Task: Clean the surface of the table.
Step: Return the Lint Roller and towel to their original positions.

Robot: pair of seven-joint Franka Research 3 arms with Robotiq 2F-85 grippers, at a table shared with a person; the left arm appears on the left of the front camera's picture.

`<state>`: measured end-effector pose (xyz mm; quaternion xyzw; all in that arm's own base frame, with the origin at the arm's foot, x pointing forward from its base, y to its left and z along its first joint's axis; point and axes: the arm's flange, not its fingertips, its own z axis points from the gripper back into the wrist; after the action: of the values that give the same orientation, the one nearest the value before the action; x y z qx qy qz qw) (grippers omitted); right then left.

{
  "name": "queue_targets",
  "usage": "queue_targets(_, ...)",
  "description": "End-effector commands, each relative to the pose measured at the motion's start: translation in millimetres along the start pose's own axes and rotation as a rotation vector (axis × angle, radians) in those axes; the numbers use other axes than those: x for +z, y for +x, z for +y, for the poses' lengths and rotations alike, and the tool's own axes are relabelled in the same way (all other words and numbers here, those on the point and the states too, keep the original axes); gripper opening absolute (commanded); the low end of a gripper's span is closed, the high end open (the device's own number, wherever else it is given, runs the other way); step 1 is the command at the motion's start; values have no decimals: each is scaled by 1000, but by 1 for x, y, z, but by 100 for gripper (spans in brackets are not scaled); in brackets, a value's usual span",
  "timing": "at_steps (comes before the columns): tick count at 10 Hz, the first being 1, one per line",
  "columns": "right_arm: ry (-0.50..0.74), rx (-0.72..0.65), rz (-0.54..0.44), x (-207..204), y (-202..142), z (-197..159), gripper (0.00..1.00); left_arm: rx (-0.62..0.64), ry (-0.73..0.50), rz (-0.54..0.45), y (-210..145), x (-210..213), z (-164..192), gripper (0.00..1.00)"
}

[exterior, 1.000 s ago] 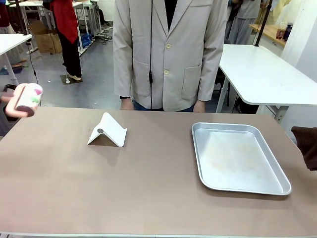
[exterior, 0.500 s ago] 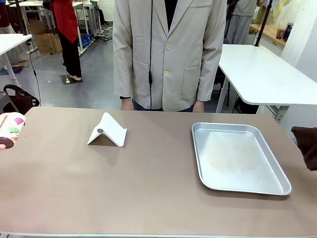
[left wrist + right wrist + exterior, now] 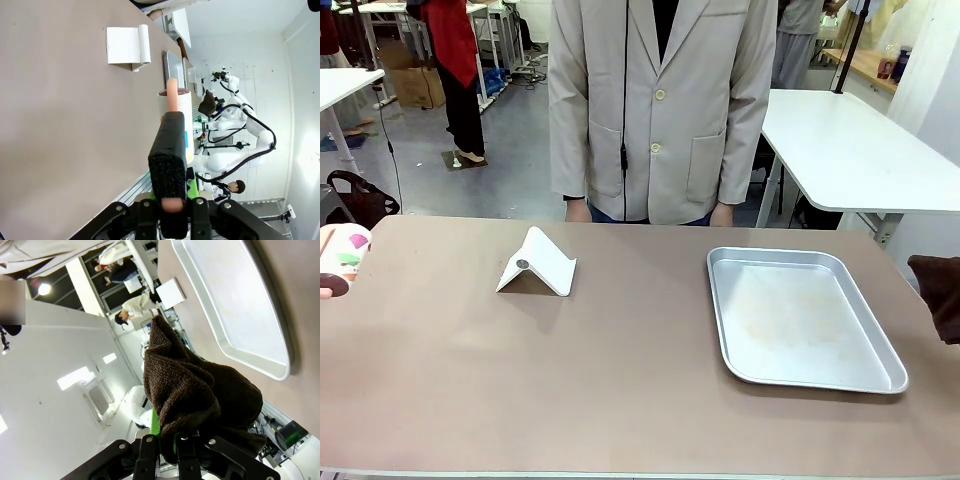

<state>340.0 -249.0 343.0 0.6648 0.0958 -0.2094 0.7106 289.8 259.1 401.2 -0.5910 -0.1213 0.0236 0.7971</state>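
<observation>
Left pincer point(image 3: 170, 210) pinching lint roller point(image 3: 181, 117); right pincer point(image 3: 167, 442) clamped on brown cloth point(image 3: 192, 385).

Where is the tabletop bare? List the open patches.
The brown-taupe table is bare along the whole near strip, and between the white folded stand and the silver metal tray. Only the tray's right side is taken.

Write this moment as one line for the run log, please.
left pincer: shut on lint roller | right pincer: shut on brown cloth | table: white stand, metal tray on it
</observation>
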Motion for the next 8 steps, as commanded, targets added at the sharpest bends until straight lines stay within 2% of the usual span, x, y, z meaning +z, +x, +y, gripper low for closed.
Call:
queue_targets(1, -2, -7, 11, 1, -5, 6, 11, 4, -1, -8, 1, -2, -5, 22)
queue_targets(7, 0, 0, 0, 0, 0, 0, 11, -1, 1, -1, 0, 0, 0, 22)
queue_targets(8, -34, 32, -3, -20, -13, 16, 11, 0, 49, 6, 17, -16, -18, 22)
